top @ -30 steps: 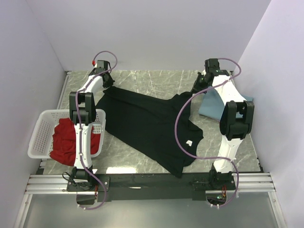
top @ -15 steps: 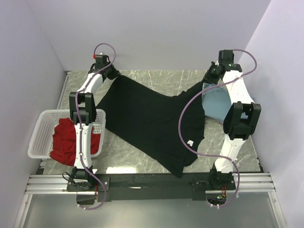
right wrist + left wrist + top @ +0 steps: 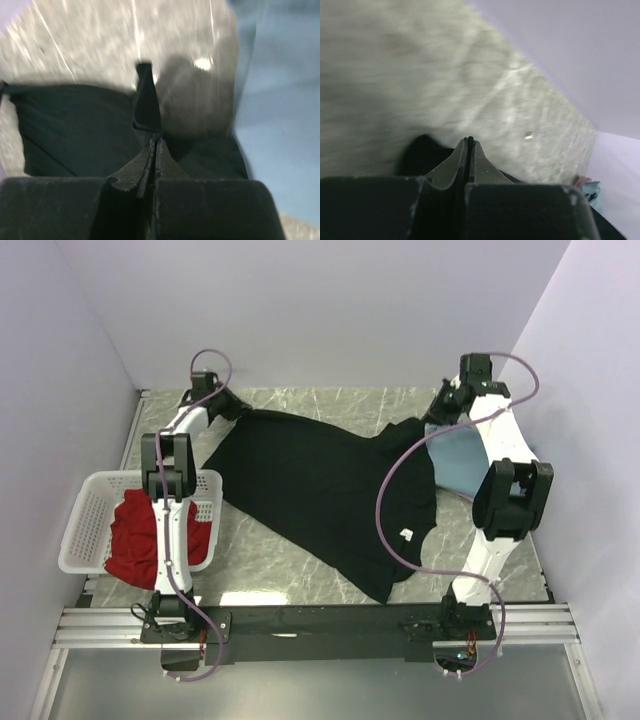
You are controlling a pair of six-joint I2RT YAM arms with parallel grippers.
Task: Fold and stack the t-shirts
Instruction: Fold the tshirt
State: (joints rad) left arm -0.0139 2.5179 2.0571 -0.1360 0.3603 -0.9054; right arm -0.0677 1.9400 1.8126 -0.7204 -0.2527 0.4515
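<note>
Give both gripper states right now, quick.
Left gripper: closed, pinching a far corner of the large black cloth t-shirt.
Right gripper: closed, pinching the same t-shirt's other far edge.

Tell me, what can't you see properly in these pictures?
- Red t-shirt: top view, the left arm and basket cover parts.
- Blue t-shirt: top view, the right arm crosses over it; right wrist view blurs it.
- White mark on black t-shirt: too small to read.
- Left wrist view: table blurred.

Several t-shirts: black shirt (image 3: 320, 485), red shirt (image 3: 135, 540), folded stack with dusty-blue shirt (image 3: 462, 462) on top; one basket (image 3: 85, 508).
</note>
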